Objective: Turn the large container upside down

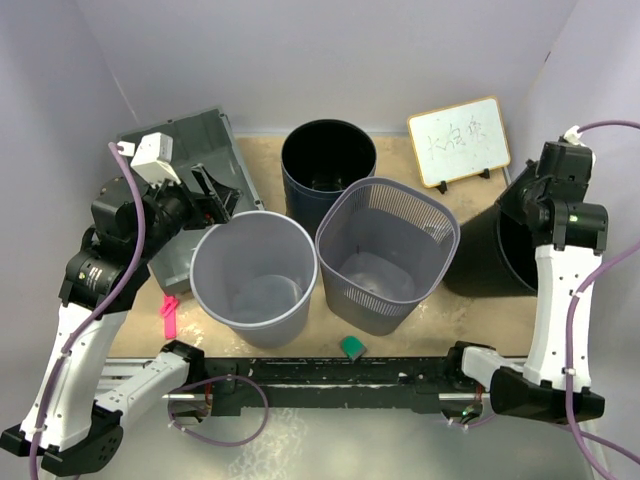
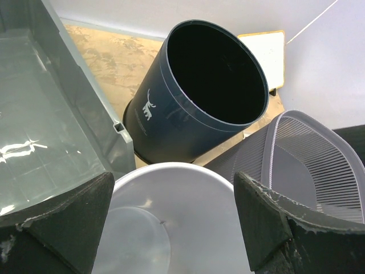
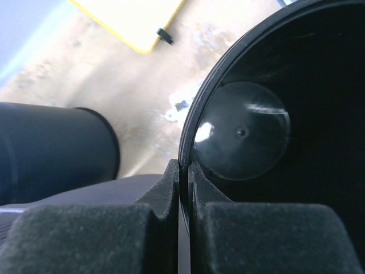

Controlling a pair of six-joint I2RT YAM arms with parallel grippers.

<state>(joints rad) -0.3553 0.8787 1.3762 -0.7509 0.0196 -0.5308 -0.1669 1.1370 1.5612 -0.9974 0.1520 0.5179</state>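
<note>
The large container (image 1: 190, 140) is the black round bin on the far right. A dark grey rectangular crate is at the back left, with its open side showing. In the left wrist view its glossy inside (image 2: 40, 131) fills the left side. My left gripper (image 1: 215, 195) hangs open beside the crate's right wall, over the round light grey bin (image 2: 171, 228), and nothing lies between its fingers (image 2: 68, 222). On the far right, my right gripper (image 3: 183, 171) is shut on the rim of the black round bin (image 3: 285, 125), which also shows in the top view (image 1: 490, 265).
A dark blue round bin (image 1: 328, 165) stands at the back centre, with a grey mesh basket (image 1: 385, 255) in front of it and the light grey bin (image 1: 253, 275) to the left. A whiteboard (image 1: 459, 140) leans at the back right. A pink item (image 1: 168, 315) and a green block (image 1: 352, 347) lie near the front edge.
</note>
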